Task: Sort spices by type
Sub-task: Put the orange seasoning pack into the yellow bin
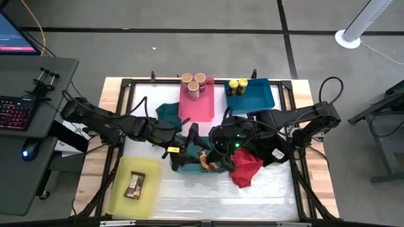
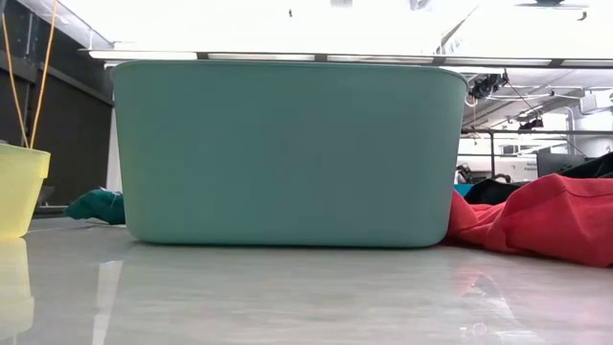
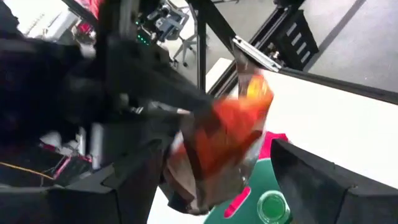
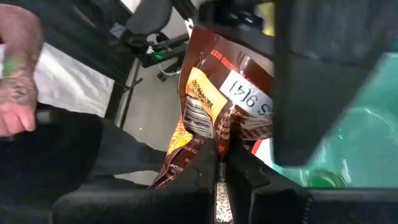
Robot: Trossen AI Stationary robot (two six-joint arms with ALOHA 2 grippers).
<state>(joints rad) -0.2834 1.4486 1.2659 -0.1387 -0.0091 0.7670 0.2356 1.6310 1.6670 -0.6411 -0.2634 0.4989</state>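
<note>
A flat brown and orange spice packet [image 1: 205, 161] hangs over the teal bin [image 1: 187, 169] at the table's middle. My right gripper [image 4: 217, 167], reaching in from the right, is shut on it. My left gripper [image 3: 217, 158] comes from the left and is open, with one finger on either side of the packet [image 3: 224, 146]; no touch shows. A green-lidded jar [image 3: 273, 208] lies in the teal bin. Tan-lidded jars [image 1: 194, 84] stand in the pink bin [image 1: 196, 107] and yellow-lidded jars [image 1: 237, 87] in the blue bin [image 1: 259, 98]. Another packet [image 1: 134, 185] lies in the yellow bin [image 1: 120, 195]. My right gripper pinches the packet partway along its length between its two fingers [image 4: 249, 177], coming from the table's right side. The packet is lifted clear above the teal bin and stands out beyond the fingers toward my left gripper.
A red cloth [image 1: 246, 169] and a black cloth [image 1: 278, 151] lie right of the teal bin, and a dark green cloth [image 1: 167, 113] lies beside the pink bin. A person's hand [image 4: 15, 68] shows beyond the table. The teal bin's wall [image 2: 283, 153] fills the low view.
</note>
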